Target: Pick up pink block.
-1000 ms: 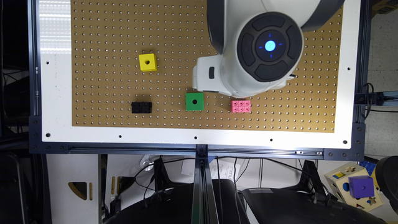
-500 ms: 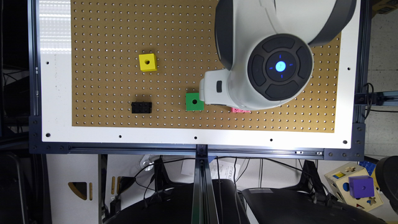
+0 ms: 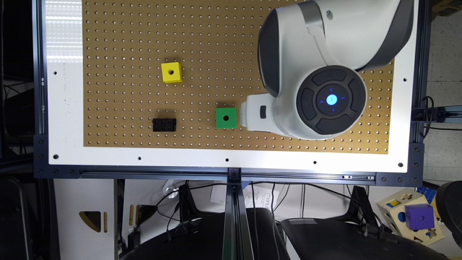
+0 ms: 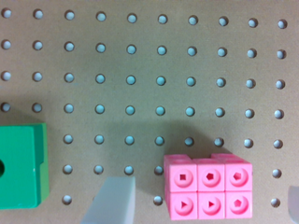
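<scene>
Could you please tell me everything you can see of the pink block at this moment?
The pink block is a small, flat, glossy brick that looks like plastic, with six round studs in two rows of three, each stud recessed with a small shape. It lies flat, studs up, on the brown pegboard, apart from the green cube beside it. A pale gripper finger stands between the two, not touching the block. Nothing else touches it.

No readable words or numbers, only small embossed shapes on the pink block's (image 4: 208, 192) studs
</scene>
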